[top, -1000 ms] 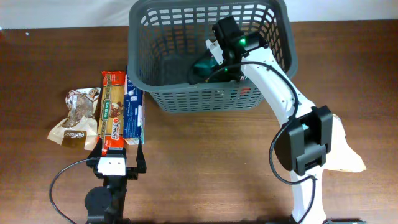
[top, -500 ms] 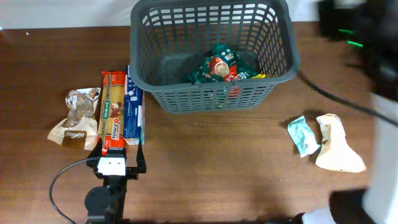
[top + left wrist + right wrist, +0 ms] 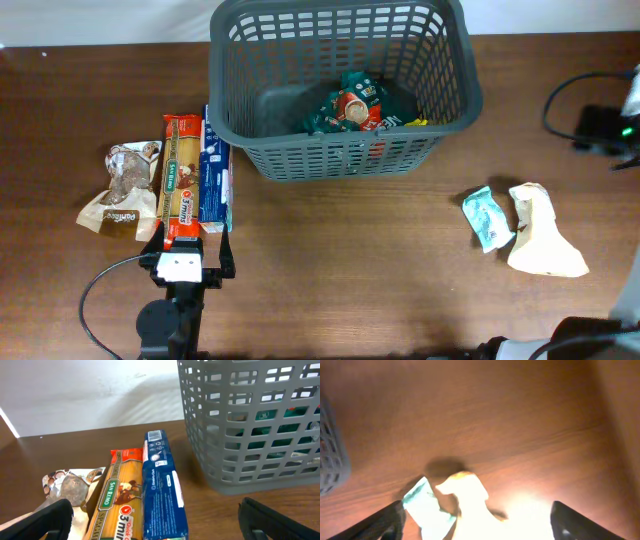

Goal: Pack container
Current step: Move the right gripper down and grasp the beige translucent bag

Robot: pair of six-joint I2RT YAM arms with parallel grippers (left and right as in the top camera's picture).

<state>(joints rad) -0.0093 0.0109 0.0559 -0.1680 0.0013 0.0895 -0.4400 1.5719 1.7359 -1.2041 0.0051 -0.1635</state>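
Left end effector [image 3: 155,505] low over table [image 3: 215,515], fingers spread, empty. Right end effector [image 3: 477,507] faces down, spread, empty. Spaghetti packet [image 3: 117,505] reads "3 Quick". Container [image 3: 345,160] holds packets.

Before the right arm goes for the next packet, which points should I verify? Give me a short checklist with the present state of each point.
1. Right gripper open: ok, fingers wide apart.
2. Right gripper empty: ok, nothing between the fingers.
3. Next packets in view: ok, teal packet and cream packet lie below it on the table.
4. The two packets apart: cannot tell, their edges run close.
5. Room in container: ok, green and red packets cover only part of the base.
6. Left gripper out of the way: ok, open, near the pasta packet.
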